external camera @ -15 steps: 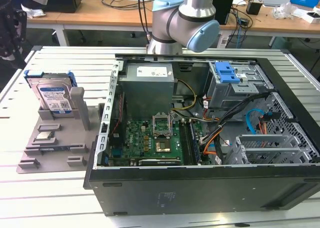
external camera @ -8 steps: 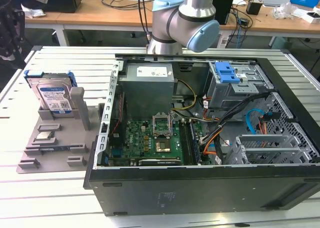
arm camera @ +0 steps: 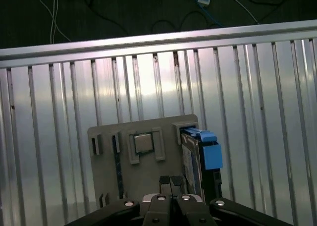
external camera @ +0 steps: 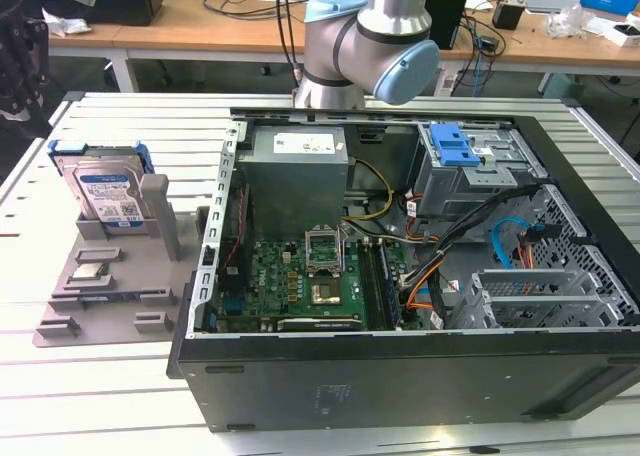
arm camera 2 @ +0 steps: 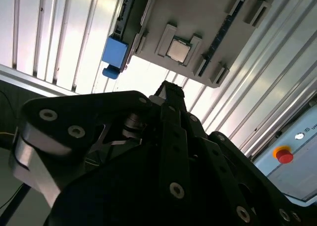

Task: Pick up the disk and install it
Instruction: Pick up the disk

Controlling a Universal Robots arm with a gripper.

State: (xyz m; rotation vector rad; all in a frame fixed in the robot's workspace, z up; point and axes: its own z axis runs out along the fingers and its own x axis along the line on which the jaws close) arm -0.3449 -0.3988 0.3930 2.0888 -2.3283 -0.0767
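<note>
A: Where are we seeing the disk at this moment?

B: We are seeing it standing on edge in a slot of the grey holder. The holder is lying on the slatted metal worktop, toward the exterior view's left. The disk's labelled face is turning toward that camera.

A: And the pincer?

B: In both wrist views we are looking down past it at the holder. Its two fingertips are pressing together, clenched on nothing. It is hanging above the holder, apart from the disk and touching neither.

A: How are the two lining up?

B: In the first wrist view the tips are sitting over the holder's edge. They are falling roughly between the square silver chip in its recess and the disk in the slot next to it. There we are seeing the disk edge-on, with its blue bracket jutting past the holder's side.

A: What are we noticing around them?

B: The open computer case is lying just beside the holder, toward the exterior view's right. Its green motherboard is lying exposed, and a blue latch is sitting on a grey drive cage in the far corner. The arm is rising behind the case.

A: So how is the work standing?

B: We are finding the disk outside the case, resting in the holder, not yet picked up or installed.
</note>
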